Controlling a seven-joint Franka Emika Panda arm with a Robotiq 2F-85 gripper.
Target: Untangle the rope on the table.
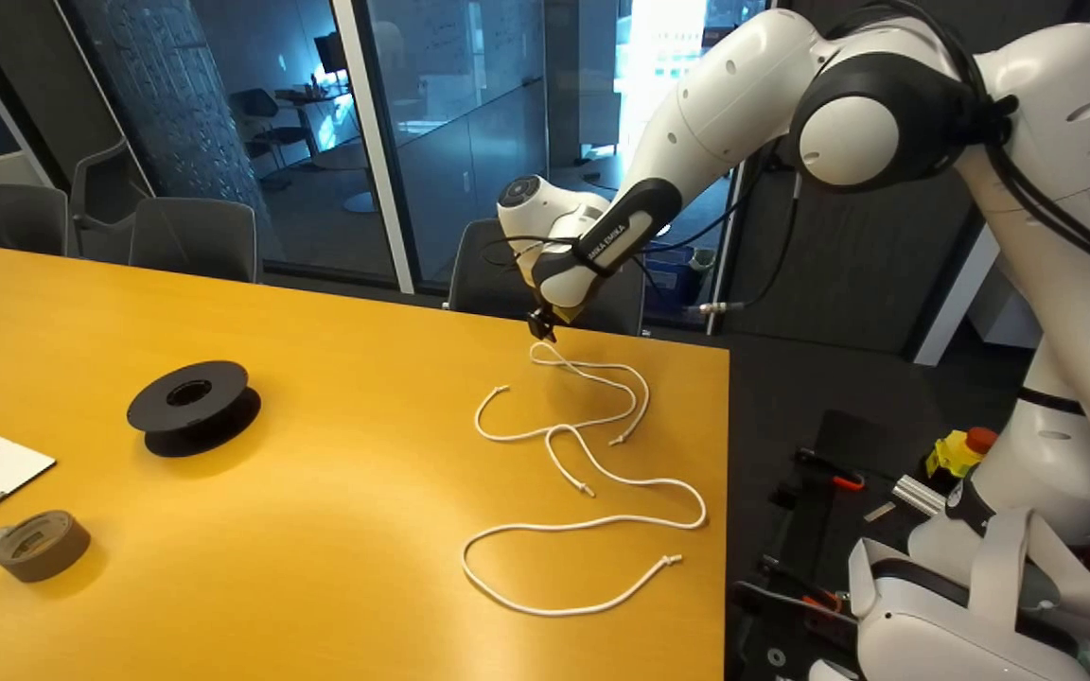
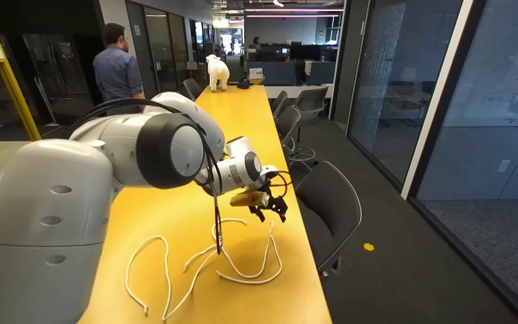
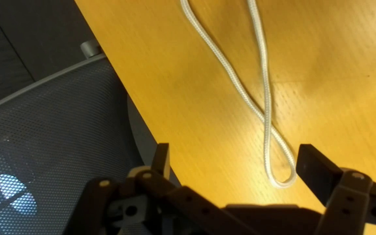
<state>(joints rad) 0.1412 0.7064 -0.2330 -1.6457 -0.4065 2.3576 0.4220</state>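
The rope (image 1: 640, 482) lies in loose curves at the right end of the surface (image 1: 346, 567) in an exterior view, strands crossing midway and at a small far loop; four ends suggest two lengths. It should be light, limp and sturdy, so a pinch at that loop or just behind a knotted-looking end should do. The fingers (image 3: 318, 173) stand spread, holding nothing, apparently just above the loop. Well to the left sits a black spool (image 1: 190, 402).

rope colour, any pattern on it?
Off-white; the rope has a fine braided texture and shows best in the wrist view.
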